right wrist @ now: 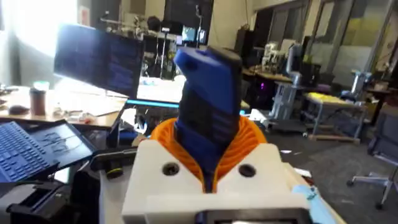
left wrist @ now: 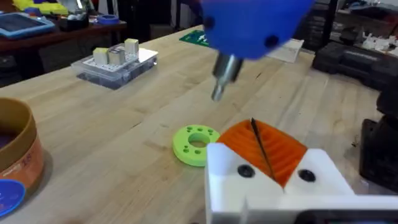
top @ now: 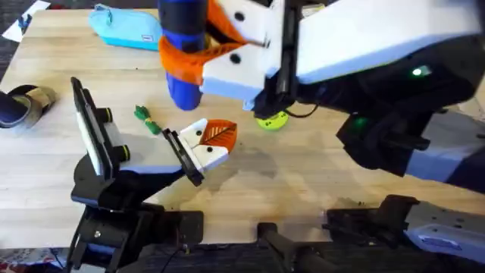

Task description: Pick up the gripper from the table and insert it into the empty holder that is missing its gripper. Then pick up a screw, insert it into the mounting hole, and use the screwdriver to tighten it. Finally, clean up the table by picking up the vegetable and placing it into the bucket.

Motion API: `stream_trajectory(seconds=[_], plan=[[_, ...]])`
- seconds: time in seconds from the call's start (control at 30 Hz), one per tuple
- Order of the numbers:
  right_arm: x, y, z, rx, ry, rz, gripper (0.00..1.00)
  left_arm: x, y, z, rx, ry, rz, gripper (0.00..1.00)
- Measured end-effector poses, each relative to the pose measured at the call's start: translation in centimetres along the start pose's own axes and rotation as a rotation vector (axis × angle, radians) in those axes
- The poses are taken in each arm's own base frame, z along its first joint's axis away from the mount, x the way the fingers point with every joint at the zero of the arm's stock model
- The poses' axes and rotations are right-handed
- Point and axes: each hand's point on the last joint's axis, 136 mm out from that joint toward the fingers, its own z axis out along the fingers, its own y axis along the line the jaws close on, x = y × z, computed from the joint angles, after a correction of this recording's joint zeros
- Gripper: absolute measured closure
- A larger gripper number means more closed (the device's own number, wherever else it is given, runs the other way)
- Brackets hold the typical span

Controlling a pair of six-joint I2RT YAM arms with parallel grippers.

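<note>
Pale wood tabletop (top: pixel 303 182) carries everything. At its far left corner lies a flat light-blue pouch (top: pixel 125 29). Nearer, a small green vegetable (top: pixel 145 118) rests on the bare wood, just left of the left arm's hand (top: pixel 212 142). That hand hangs low over the middle of the tabletop. In the left wrist view its orange ribbed pads (left wrist: pixel 286 149) are pressed together with a thin dark line between them; whether anything is pinched there I cannot tell. The same view shows the orange-tan bucket (left wrist: pixel 13 158) with its blue band standing upright on the wood, well apart from the hand, and a clear plastic box (left wrist: pixel 115 62) of small pieces farther off.

Just beyond the left hand a bright green ring (top: pixel 271 120) lies flat. The right arm reaches in from the right, high and close under the overhead camera. Its hand (right wrist: pixel 208 152) is clenched on the blue handle of the screwdriver (top: pixel 182 76), which points downward. The metal tip (left wrist: pixel 219 87) hangs in the air to the left of the ring, not touching it.
</note>
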Motion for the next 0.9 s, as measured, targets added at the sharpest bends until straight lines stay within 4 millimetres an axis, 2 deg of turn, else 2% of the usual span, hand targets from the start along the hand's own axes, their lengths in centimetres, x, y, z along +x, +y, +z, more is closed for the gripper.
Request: stream_trajectory(seconds=[0.07, 0.3, 0.4, 0.5, 0.63, 0.73, 0.8, 0.9], plan=[[-0.5, -0.3, -0.2, 0.008, -0.013, -0.013, 0.957, 0.0, 0.0, 0.0, 0.000, 0.000, 0.000, 0.985], [0.7, -1.3, -0.6, 0.030, 0.035, 0.003, 0.958, 0.0, 0.0, 0.0, 0.000, 0.000, 0.000, 0.985], [0.8, -3.5, -1.6, 0.087, 0.047, -0.021, 0.958, 0.0, 0.0, 0.0, 0.000, 0.000, 0.000, 0.985], [1.7, -6.7, -3.3, 0.175, 0.097, -0.029, 0.956, 0.0, 0.0, 0.0, 0.000, 0.000, 0.000, 0.985], [4.6, -11.5, -7.0, 0.330, 0.230, 0.024, 0.957, 0.0, 0.0, 0.0, 0.000, 0.000, 0.000, 0.985], [7.8, -14.3, -10.8, 0.443, 0.380, 0.072, 0.958, 0.0, 0.0, 0.0, 0.001, 0.000, 0.000, 0.985], [10.5, -14.9, -13.2, 0.480, 0.511, 0.073, 0.956, 0.0, 0.0, 0.0, 0.000, 0.000, 0.000, 0.985], [14.5, -14.3, -16.7, 0.464, 0.728, 0.027, 0.956, 0.0, 0.0, 0.0, 0.000, 0.000, 0.000, 0.985]])
